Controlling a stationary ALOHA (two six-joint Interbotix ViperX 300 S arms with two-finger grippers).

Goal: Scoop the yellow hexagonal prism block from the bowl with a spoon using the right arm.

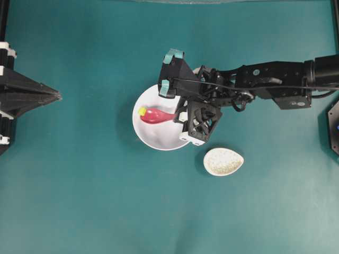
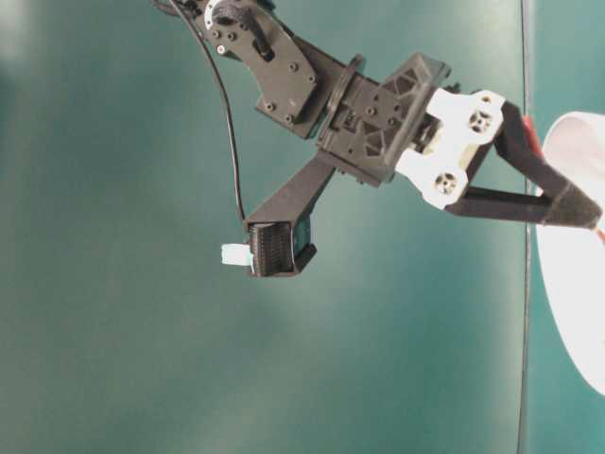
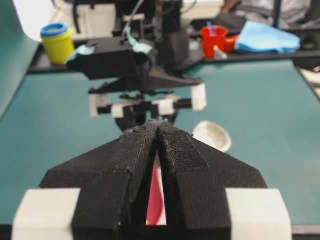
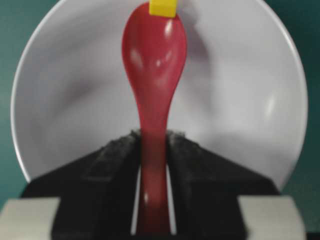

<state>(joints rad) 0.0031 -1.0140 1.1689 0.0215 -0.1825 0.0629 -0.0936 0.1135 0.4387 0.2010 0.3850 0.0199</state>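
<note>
The white bowl sits mid-table and also shows in the right wrist view. My right gripper reaches over the bowl's right side and is shut on the handle of the pink-red spoon. In the right wrist view the gripper grips the spoon with its scoop pointing away over the bowl's floor. The tiny yellow block lies at the scoop's far tip, touching it. My left gripper is shut and empty at the far left, its tips pointing at the bowl.
A small speckled egg-shaped rest lies just right of and below the bowl. In the left wrist view a yellow cup, a red cup and a blue cloth stand beyond the table's far edge.
</note>
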